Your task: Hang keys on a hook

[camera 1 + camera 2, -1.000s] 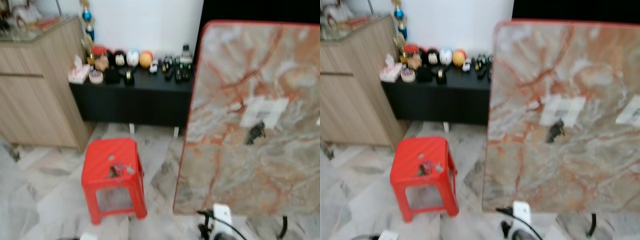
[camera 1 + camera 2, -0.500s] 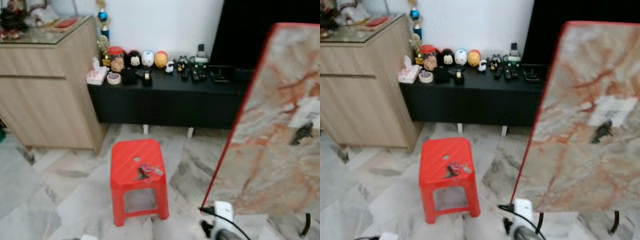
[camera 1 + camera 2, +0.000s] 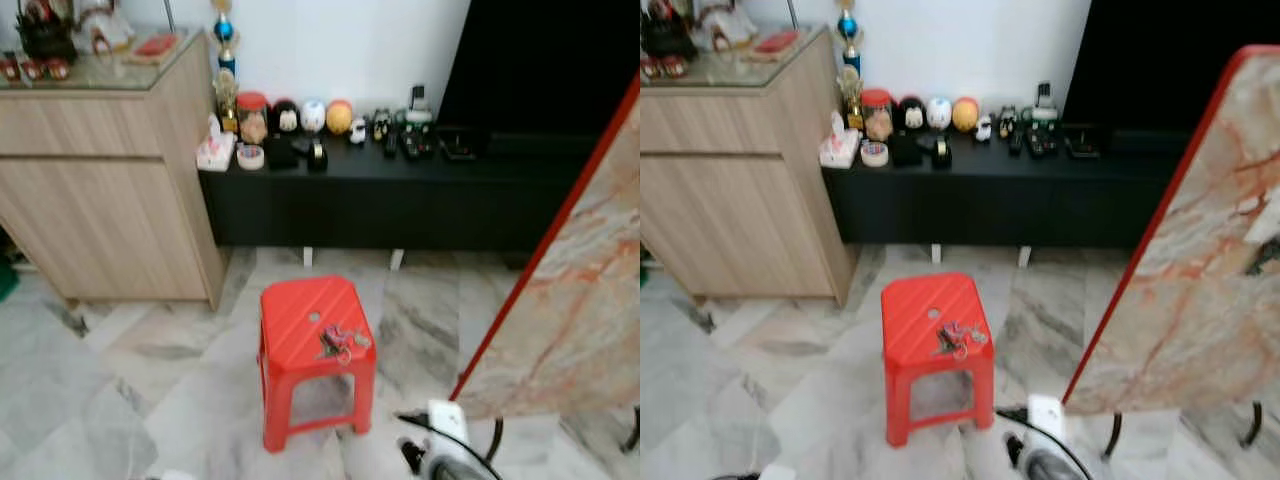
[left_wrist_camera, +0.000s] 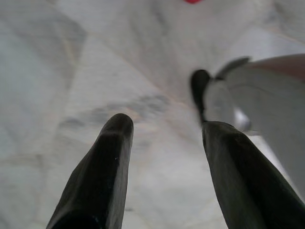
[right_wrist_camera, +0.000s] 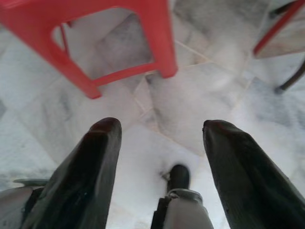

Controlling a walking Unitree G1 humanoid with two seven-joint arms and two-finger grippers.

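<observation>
Black fingers of the left gripper point(image 4: 164, 176) and right gripper point(image 5: 159, 174) are held wide apart over the marble floor point(image 3: 120, 400), nothing gripped. Nothing is judged done: the keys point(image 3: 340, 342) lie on the red stool point(image 3: 300, 312), unpicked; further right, the marble board point(image 3: 1200, 300) leans.

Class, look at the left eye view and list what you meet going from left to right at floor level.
Wooden cabinet → red stool with the keys on its seat → upright marble board with red edging.
</observation>
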